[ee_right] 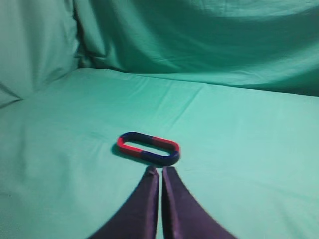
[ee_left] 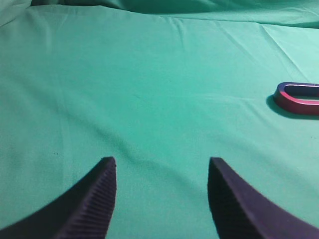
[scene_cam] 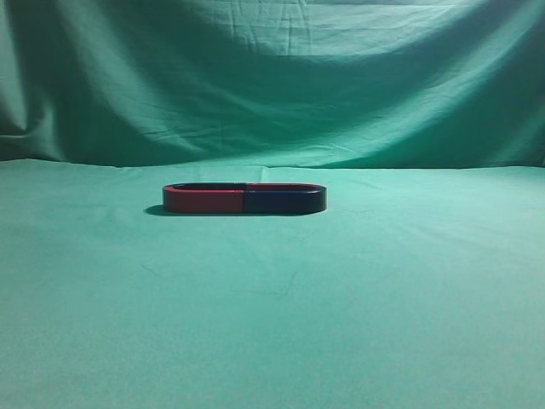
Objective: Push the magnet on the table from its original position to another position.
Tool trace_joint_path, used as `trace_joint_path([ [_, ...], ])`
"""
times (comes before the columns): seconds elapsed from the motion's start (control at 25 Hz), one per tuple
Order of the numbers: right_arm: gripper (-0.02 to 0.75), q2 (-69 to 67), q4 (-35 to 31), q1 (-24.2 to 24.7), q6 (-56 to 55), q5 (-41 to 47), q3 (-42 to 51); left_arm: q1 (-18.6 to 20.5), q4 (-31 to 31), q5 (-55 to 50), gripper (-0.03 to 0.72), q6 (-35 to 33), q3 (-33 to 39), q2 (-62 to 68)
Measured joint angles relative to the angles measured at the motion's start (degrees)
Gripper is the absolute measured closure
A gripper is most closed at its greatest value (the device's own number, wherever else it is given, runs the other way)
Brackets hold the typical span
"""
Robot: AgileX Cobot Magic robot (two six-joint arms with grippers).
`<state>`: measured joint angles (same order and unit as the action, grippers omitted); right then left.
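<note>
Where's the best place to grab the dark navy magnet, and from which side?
Probably from above: the dark navy magnet lies flat and low, so its sides offer little height. Straddle its curved outer end, one of the jaws in the open middle, away from the red magnet it touches.

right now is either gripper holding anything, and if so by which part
Nothing is held. The left gripper is open over bare table. The right gripper is shut on nothing, high above the table.
</note>
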<state>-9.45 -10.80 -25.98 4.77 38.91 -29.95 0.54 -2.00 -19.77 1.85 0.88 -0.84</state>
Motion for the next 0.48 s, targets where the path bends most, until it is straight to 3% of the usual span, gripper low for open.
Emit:
trace_joint_path([
  [0.16,0.738,0.56,4.31,1.2,0.0,-8.38,6.95,0.0,0.0,0.0,0.289,0.0,0.0,0.0],
  [0.48,0.738,9.75,8.77,13.62,0.25,-15.56,20.74,0.0,0.0,0.0,0.289,0.0,0.0,0.0],
])
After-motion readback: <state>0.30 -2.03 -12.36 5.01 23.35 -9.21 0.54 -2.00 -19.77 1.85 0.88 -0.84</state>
